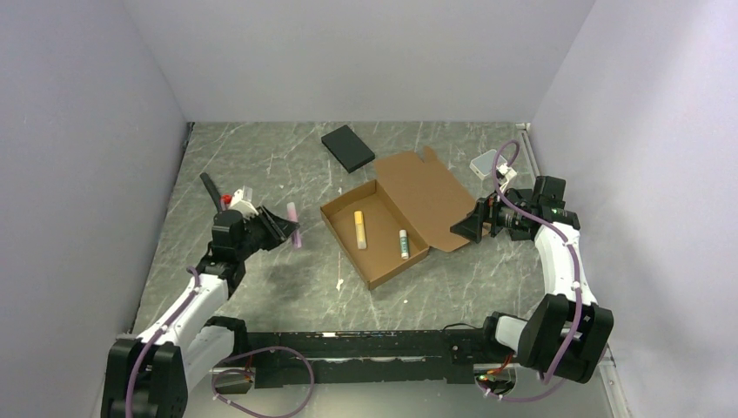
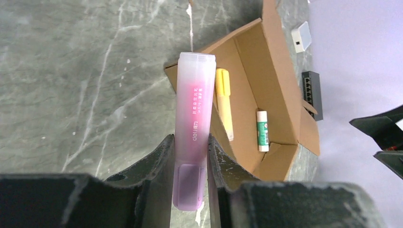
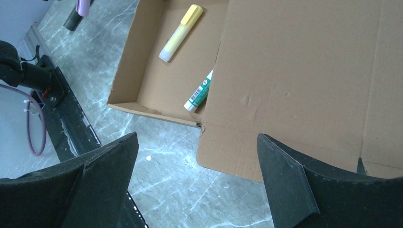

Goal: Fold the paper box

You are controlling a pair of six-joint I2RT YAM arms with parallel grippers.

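Your left gripper [image 2: 190,142] clamps a pink highlighter [image 2: 194,118] left of the box [image 1: 383,242] — which sits open mid-table [image 1: 261,165], holding a yellow highlighter [image 1: 359,229] and a glue stick [image 1: 404,244]. Your right gripper [image 3: 197,137] hangs wide open over the flat lid [image 3: 294,71].

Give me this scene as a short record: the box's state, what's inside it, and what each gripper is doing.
Paper box: open, lid lying flat
Inside: yellow highlighter, green-white tube
Left gripper: shut on pink highlighter, left of box
Right gripper: open, empty, over lid's edge
Far side: black slab, small white container
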